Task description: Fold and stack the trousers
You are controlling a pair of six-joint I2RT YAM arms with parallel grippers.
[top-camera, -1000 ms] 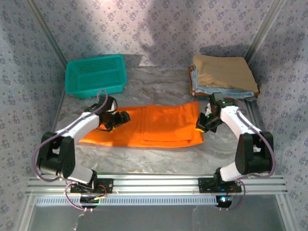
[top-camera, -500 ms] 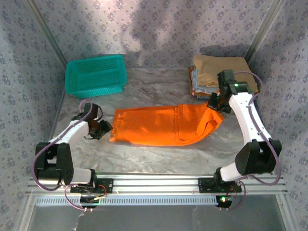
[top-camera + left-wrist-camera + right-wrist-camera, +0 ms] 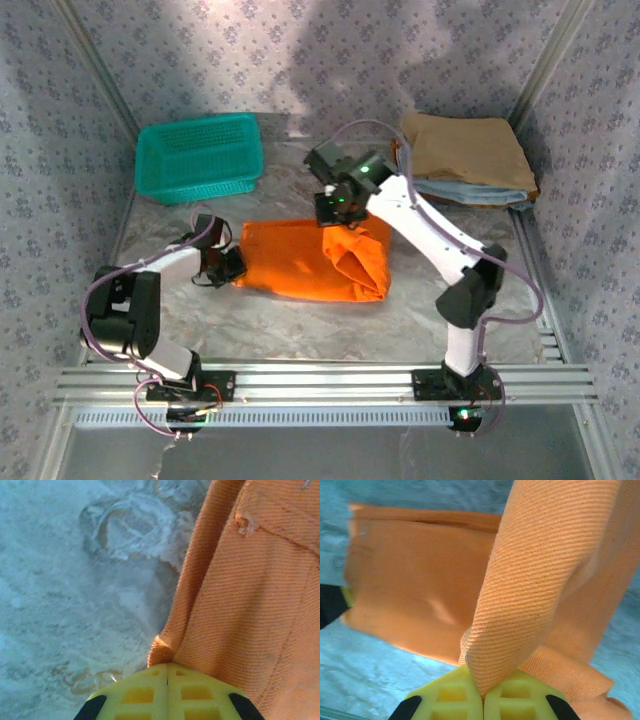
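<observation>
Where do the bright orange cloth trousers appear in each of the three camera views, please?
Top external: the bright orange cloth trousers lie mid-table.
Left wrist: right half, corner pinched in the left yellow fingers at the bottom.
Right wrist: across nearly the whole width, a fold rising from the right yellow fingers.
Shared landmark: the grey marbled table top.

right gripper (image 3: 335,207): is swinging leftward, away from the folded stack (image 3: 470,160), to above the cloth's middle, carrying the pinched right end.
trousers (image 3: 310,265): are doubling over on themselves, their spread growing shorter.
left gripper (image 3: 230,266): is coming back to the left edge, its jaws pressing together on it.
</observation>
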